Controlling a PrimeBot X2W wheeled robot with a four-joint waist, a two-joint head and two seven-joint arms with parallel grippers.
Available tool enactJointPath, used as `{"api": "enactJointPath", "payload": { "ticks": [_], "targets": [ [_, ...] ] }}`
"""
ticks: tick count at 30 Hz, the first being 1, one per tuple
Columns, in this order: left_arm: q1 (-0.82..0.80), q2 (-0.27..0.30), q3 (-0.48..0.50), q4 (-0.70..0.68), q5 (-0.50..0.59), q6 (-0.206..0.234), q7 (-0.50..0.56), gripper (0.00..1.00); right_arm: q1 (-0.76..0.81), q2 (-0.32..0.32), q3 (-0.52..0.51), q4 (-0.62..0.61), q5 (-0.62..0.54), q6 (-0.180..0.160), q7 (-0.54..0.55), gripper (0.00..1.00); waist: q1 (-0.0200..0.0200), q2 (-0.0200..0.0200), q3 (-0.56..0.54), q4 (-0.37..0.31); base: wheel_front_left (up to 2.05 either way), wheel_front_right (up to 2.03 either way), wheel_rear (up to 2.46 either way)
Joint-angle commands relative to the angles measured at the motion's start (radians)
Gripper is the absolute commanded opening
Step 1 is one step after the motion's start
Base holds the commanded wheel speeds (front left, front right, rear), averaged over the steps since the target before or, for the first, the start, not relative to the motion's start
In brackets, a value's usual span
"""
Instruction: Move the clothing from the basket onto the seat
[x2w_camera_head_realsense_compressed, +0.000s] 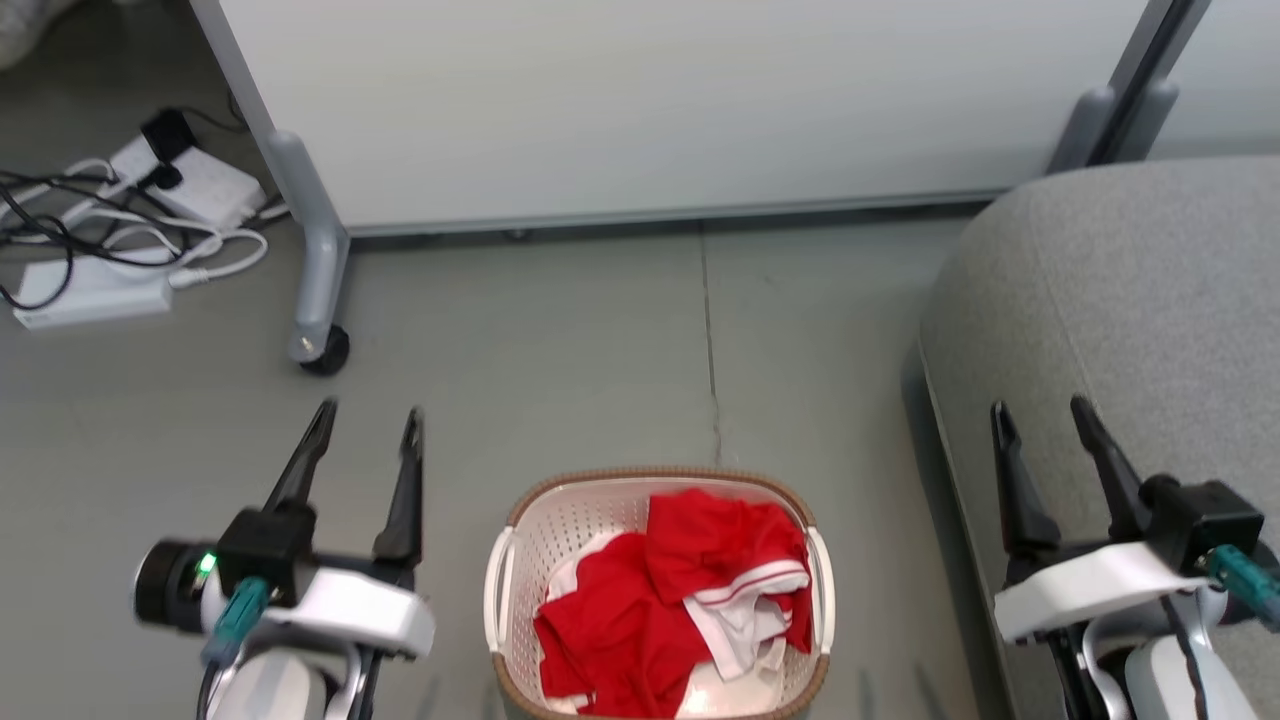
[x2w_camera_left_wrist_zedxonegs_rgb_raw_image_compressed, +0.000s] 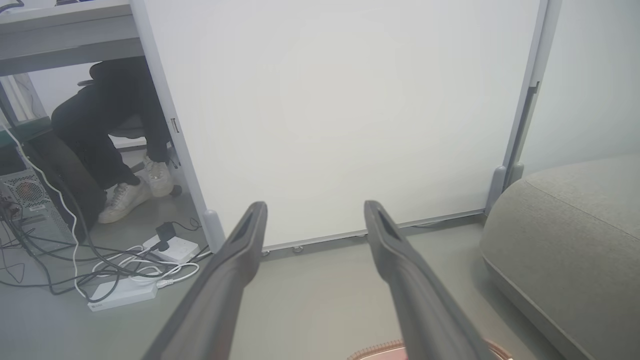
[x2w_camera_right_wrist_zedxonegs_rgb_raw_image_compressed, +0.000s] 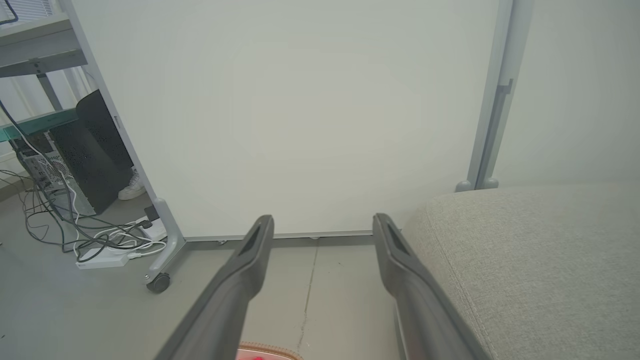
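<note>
The red clothing (x2w_camera_head_realsense_compressed: 655, 595) with white trim lies heaped in the white basket (x2w_camera_head_realsense_compressed: 497, 590), which stands on the floor at the bottom middle of the head view. Its brown rim (x2w_camera_left_wrist_zedxonegs_rgb_raw_image_compressed: 372, 352) peeks in at the bottom of the left wrist view, and the same rim (x2w_camera_right_wrist_zedxonegs_rgb_raw_image_compressed: 267, 350) shows in the right wrist view. The grey seat (x2w_camera_head_realsense_compressed: 1130, 300) fills the right side; the seat (x2w_camera_left_wrist_zedxonegs_rgb_raw_image_compressed: 570, 240) and the seat (x2w_camera_right_wrist_zedxonegs_rgb_raw_image_compressed: 525, 265) also appear from the wrists. My left gripper (x2w_camera_head_realsense_compressed: 368, 420) hangs open left of the basket. My right gripper (x2w_camera_head_realsense_compressed: 1040, 412) is open above the seat's edge. Both are empty.
A pale partition panel (x2w_camera_head_realsense_compressed: 650, 100) on a wheeled leg (x2w_camera_head_realsense_compressed: 320, 345) stands behind the basket. Power strips and cables (x2w_camera_head_realsense_compressed: 120, 240) lie on the floor at far left. A person's legs and white shoes (x2w_camera_left_wrist_zedxonegs_rgb_raw_image_compressed: 130, 192) show under a desk, beside a computer tower (x2w_camera_left_wrist_zedxonegs_rgb_raw_image_compressed: 30, 205).
</note>
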Motion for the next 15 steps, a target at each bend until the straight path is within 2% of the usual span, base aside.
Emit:
{"api": "enactJointPath", "payload": {
  "ticks": [1,7,15],
  "targets": [
    [-0.039,0.000,-0.012,-0.007,0.008,-0.009,0.004,1.00,-0.019,-0.003,-0.002,-0.023,-0.004,0.002,0.004,1.00,0.0000,-0.0001,0.055,-0.014,0.00,0.00,0.00],
    [-0.189,-0.020,-0.083,0.036,0.021,-0.058,0.034,1.00,-0.088,-0.001,0.014,-0.126,-0.017,0.002,0.022,1.00,0.0000,-0.0001,0.221,-0.068,0.00,0.00,0.00],
    [-0.392,-0.047,-0.184,0.253,0.026,-0.116,0.096,1.00,-0.183,0.008,0.050,-0.200,-0.001,0.002,0.007,1.00,0.0000,-0.0001,0.449,-0.175,0.00,0.00,0.00]
  ]
}}
